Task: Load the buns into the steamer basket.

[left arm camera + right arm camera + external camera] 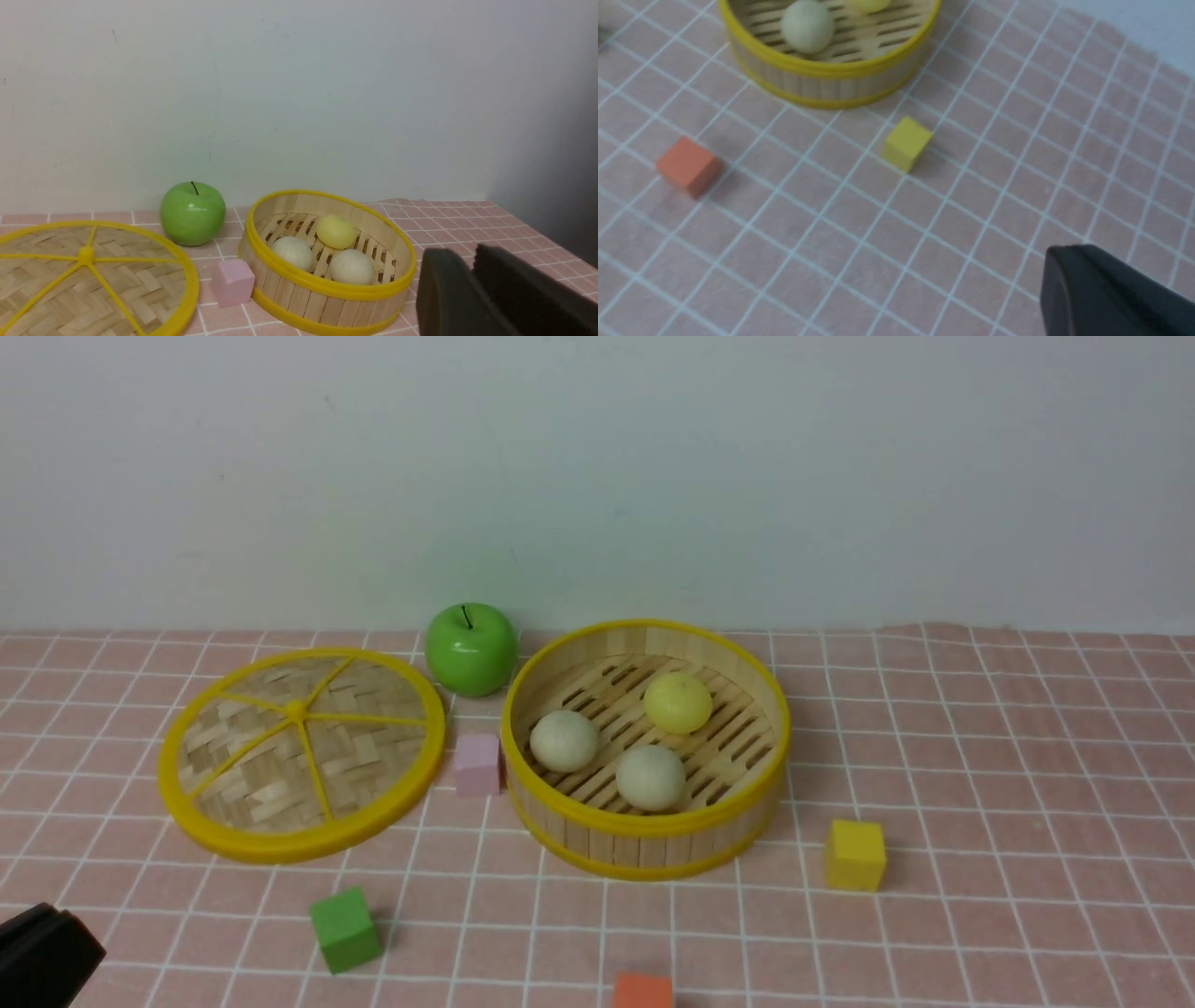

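The round bamboo steamer basket stands mid-table. All three buns lie on its slatted floor: a cream one at the left, a cream one at the front and the pale yellow one at the back. They also show in the left wrist view: the basket, the cream buns and the yellow bun. My left gripper is slightly open and empty, low at the table's front left corner. My right gripper is shut and empty, well away from the basket.
The flat woven lid lies left of the basket. A green apple stands behind, between lid and basket. A pink cube touches the basket's left wall. Green, orange and yellow cubes lie in front.
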Controlling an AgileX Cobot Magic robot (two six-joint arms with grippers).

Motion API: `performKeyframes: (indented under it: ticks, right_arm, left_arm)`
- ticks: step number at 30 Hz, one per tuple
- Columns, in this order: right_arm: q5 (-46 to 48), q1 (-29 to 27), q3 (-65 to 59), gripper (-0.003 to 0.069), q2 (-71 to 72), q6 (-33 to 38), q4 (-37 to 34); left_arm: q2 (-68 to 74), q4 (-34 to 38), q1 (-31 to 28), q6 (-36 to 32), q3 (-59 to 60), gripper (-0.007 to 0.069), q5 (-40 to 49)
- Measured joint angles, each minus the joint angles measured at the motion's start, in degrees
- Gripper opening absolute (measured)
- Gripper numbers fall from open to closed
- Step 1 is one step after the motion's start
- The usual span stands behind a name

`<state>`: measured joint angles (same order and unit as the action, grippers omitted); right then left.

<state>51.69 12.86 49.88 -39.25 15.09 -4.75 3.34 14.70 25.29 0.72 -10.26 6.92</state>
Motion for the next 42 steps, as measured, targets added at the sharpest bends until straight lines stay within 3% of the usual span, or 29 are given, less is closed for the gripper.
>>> performKeyframes:
  ticks: [6, 11, 18, 29, 42]
  right_arm:
    - [-12.95, -6.91, -23.43, -0.0007, 21.19, 2.43, -0.95]
    - [-17.54, -9.67, -36.64, -0.0007, 30.81, 1.82, -2.80]
    - [-30.74, -10.83, -50.14, -0.0006, 37.27, -10.06, -3.13]
    - [-30.48, -10.88, -51.02, -0.0001, 39.82, -26.81, 13.33]
    - [-30.26, -10.95, -50.97, 0.0003, 39.82, -28.50, 15.77]
  left_arm:
    - [0.00, 0.00, 0.00, 0.00, 0.00, 0.0102, 0.00]
    - [0.00, 0.00, 0.00, 0.00, 0.00, 0.0109, 0.00]
    - [0.00, 0.00, 0.00, 0.00, 0.00, 0.0113, 0.00]
    - [0.06, 0.00, 0.00, 0.00, 0.00, 0.0128, 0.11]
    - [0.10, 0.00, 0.00, 0.05, 0.00, 0.0144, 0.11]
